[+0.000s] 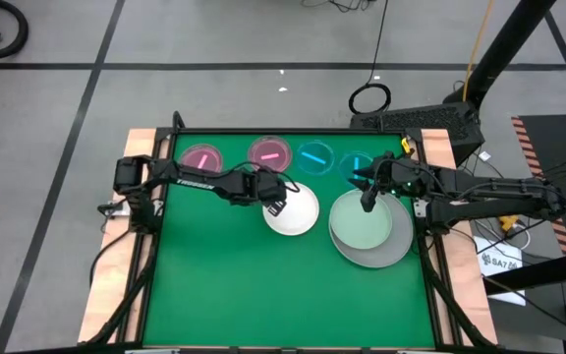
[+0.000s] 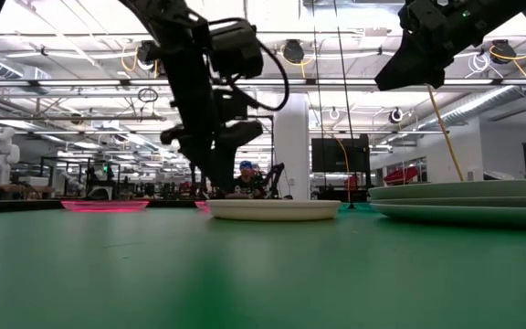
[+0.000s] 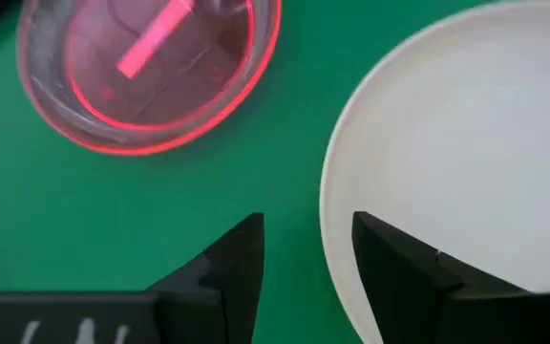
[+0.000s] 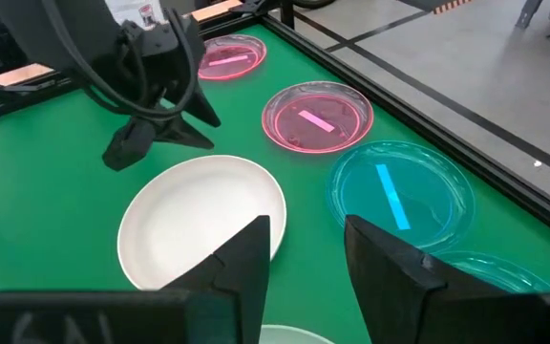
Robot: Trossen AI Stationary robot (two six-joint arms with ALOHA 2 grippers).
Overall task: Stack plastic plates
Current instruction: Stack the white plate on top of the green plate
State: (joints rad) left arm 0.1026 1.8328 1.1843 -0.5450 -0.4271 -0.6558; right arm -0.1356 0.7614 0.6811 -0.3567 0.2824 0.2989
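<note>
High view: the left gripper (image 1: 275, 200) is seen at the far-left rim of the white plate (image 1: 297, 210), its fingers (image 3: 239, 258) spread with the plate's edge set between them, nothing pinched. Just beyond this gripper lies a pink plate (image 1: 269, 152), a second pink plate (image 1: 201, 157) farther to its left; each shows a bright streak across it running diagonally. The right gripper (image 1: 368, 200) is held above the far-left edge of the pale mint plate (image 1: 362, 224), which rests flat on the grey plate (image 1: 393, 251); its fingers (image 4: 246, 256) are parted and empty. Two blue plates (image 1: 314, 157) (image 1: 358, 165) lie beyond it, flat on the green table (image 1: 263, 295).
</note>
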